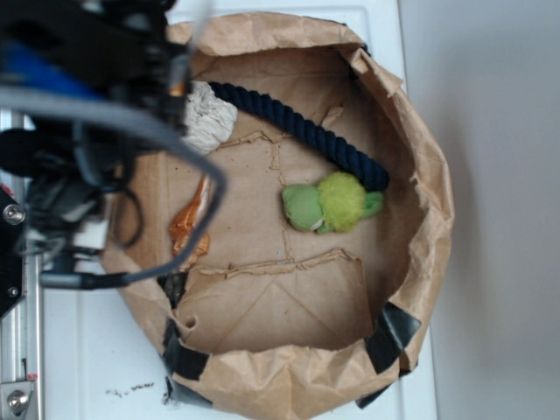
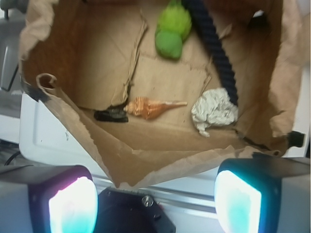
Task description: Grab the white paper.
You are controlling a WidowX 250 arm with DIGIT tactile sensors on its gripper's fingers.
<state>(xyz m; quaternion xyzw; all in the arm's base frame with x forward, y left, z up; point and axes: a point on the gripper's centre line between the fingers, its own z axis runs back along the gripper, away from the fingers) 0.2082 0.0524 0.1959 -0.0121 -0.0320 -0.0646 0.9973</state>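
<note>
The white paper (image 2: 214,110) is a crumpled off-white wad lying on the floor of the brown paper bag (image 2: 146,160), against the dark rope (image 2: 216,48). In the exterior view the white paper (image 1: 208,118) sits at the bag's upper left, partly hidden behind my arm (image 1: 87,96). My gripper (image 2: 155,204) is open, its two pads far apart with nothing between them. It hangs outside the bag's near rim, above and short of the wad.
An orange spiral seashell (image 2: 148,108) lies left of the wad, and a green plush toy (image 2: 172,30) lies farther in by the rope. The bag's torn walls (image 1: 429,175) stand up all around. A grey cable (image 1: 175,149) loops over the bag's left side.
</note>
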